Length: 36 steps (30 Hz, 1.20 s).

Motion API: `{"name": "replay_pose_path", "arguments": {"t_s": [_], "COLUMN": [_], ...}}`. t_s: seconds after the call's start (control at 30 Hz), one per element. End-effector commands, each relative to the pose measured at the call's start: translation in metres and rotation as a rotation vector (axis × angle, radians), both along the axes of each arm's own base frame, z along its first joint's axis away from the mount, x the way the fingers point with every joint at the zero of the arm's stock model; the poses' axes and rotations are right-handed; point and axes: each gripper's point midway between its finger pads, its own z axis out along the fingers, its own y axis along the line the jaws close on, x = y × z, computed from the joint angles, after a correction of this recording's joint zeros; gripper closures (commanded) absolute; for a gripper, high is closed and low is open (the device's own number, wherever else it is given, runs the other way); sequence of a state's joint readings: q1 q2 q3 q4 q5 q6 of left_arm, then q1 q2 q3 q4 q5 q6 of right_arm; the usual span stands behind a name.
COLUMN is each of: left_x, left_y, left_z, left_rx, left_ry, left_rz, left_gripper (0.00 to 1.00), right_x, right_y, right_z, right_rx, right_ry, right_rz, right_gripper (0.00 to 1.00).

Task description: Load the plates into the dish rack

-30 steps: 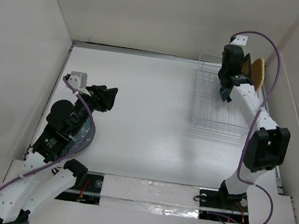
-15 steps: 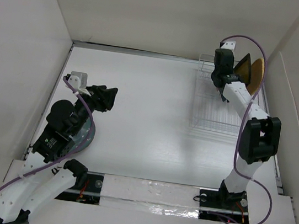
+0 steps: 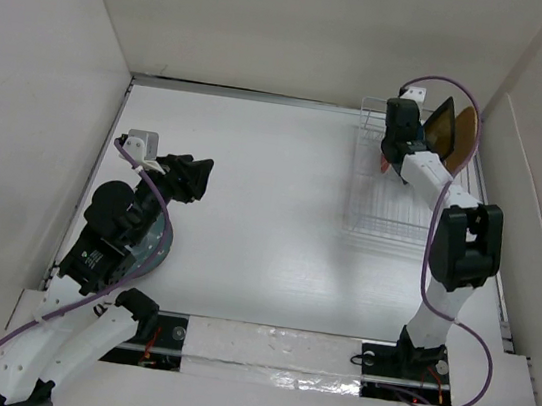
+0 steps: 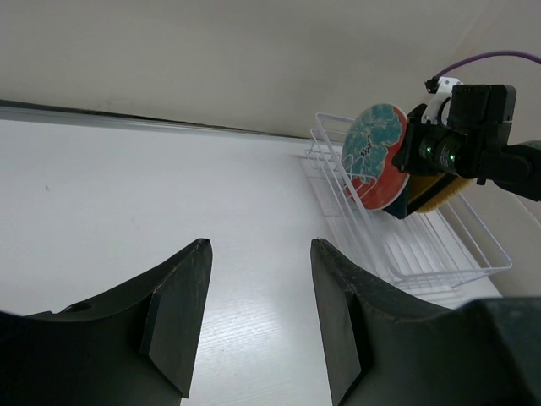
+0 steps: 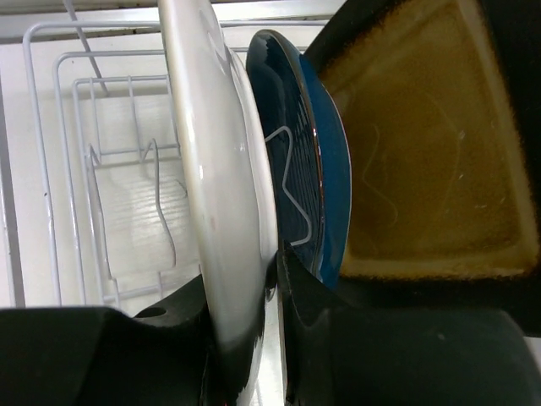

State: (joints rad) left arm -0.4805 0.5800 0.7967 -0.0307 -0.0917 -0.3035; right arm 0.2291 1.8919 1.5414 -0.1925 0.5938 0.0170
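The red plate [image 4: 372,152] is clamped upright in the right gripper [image 5: 241,283]; the blue plate [image 5: 325,169] is seen just beside it (three o'clock), free dish rack [image 5: 127,194] ribs at nine.

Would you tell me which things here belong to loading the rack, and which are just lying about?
Job: rack; red plate in right fingers; blue plate, yellow plate, orange plate, in rack; grey plate, partly under left arm.
Lying about: purple cables; tape strip.
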Motion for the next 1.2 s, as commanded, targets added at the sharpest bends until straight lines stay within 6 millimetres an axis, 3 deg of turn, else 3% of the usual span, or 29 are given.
{"name": "replay_pose_path", "arguments": {"t_s": [0.0,0.2,0.3,0.43,0.5,0.53,0.6,0.63,0.67,0.7,0.73,0.77,0.83,0.87,0.9,0.97,1.0,1.03,1.07,1.1,1.13,1.17], "left_x": [0.002,0.002,0.004,0.002,0.002,0.002,0.001,0.001,0.001,-0.001,-0.002,-0.003,-0.008,-0.009,-0.013,-0.017,-0.022,-0.024,-0.026,-0.028,-0.028,-0.028], "left_y": [0.001,0.0,0.0,0.002,0.003,0.003,0.004,0.006,0.007,0.008,0.008,0.009,0.013,0.015,0.02,0.025,0.029,0.032,0.035,0.038,0.04,0.04], "left_z": [0.01,0.01,0.007,0.01,0.011,0.01,0.014,0.015,0.017,0.019,0.022,0.024,0.033,0.035,0.042,0.046,0.049,0.051,0.051,0.05,0.05,0.049], "left_rx": [-0.016,-0.016,-0.01,-0.02,-0.02,-0.019,-0.025,-0.03,-0.031,-0.036,-0.04,-0.047,-0.064,-0.069,-0.078,-0.089,-0.099,-0.104,-0.107,-0.107,-0.111,-0.112], "left_ry": [-0.042,-0.041,-0.031,-0.042,-0.042,-0.041,-0.053,-0.058,-0.064,-0.069,-0.08,-0.087,-0.115,-0.122,-0.14,-0.156,-0.175,-0.187,-0.195,-0.2,-0.203,-0.205], "left_rz": [0.009,0.006,0.009,0.015,0.019,0.018,0.021,0.03,0.033,0.034,0.035,0.034,0.045,0.051,0.062,0.079,0.083,0.096,0.106,0.115,0.125,0.125], "left_gripper": [0.53,0.53,0.53,0.53,0.53,0.53,0.54,0.54,0.56,0.58,0.6,0.65,0.74,0.89,0.97,1.0,1.0,1.0,1.0,1.0,1.0,1.0], "right_x": [0.01,0.001,-0.005,-0.015,-0.022,-0.025,-0.03,-0.034,-0.039,-0.042,-0.043,-0.057,-0.07,-0.076,-0.093,-0.111,-0.13,-0.139,-0.154,-0.161,-0.18,-0.189], "right_y": [-0.005,-0.012,-0.013,-0.008,0.004,0.018,0.05,0.066,0.107,0.129,0.155,0.199,0.244,0.273,0.306,0.35,0.377,0.392,0.412,0.43,0.451,0.465], "right_z": [0.058,0.071,0.093,0.124,0.142,0.147,0.156,0.162,0.163,0.162,0.153,0.149,0.139,0.125,0.116,0.093,0.083,0.075,0.07,0.048,0.039,0.037], "right_rx": [0.115,0.129,0.138,0.172,0.21,0.225,0.276,0.301,0.361,0.387,0.407,0.439,0.466,0.517,0.556,0.651,0.681,0.703,0.75,0.762,0.778,0.803], "right_ry": [-0.247,-0.272,-0.315,-0.373,-0.414,-0.421,-0.452,-0.462,-0.456,-0.445,-0.413,-0.389,-0.355,-0.32,-0.286,-0.22,-0.182,-0.157,-0.122,-0.068,-0.031,-0.01], "right_rz": [-0.065,-0.086,-0.073,-0.034,0.02,0.062,0.177,0.235,0.354,0.419,0.481,0.578,0.664,0.729,0.797,0.896,0.95,0.977,1.039,1.065,1.121,1.149], "right_gripper": [0.94,0.52,0.38,0.3,0.3,0.32,0.49,0.77,0.95,1.0,1.0,1.0,1.0,1.0,1.0,1.0,1.0,1.0,0.97,0.9,0.67,0.55]}}
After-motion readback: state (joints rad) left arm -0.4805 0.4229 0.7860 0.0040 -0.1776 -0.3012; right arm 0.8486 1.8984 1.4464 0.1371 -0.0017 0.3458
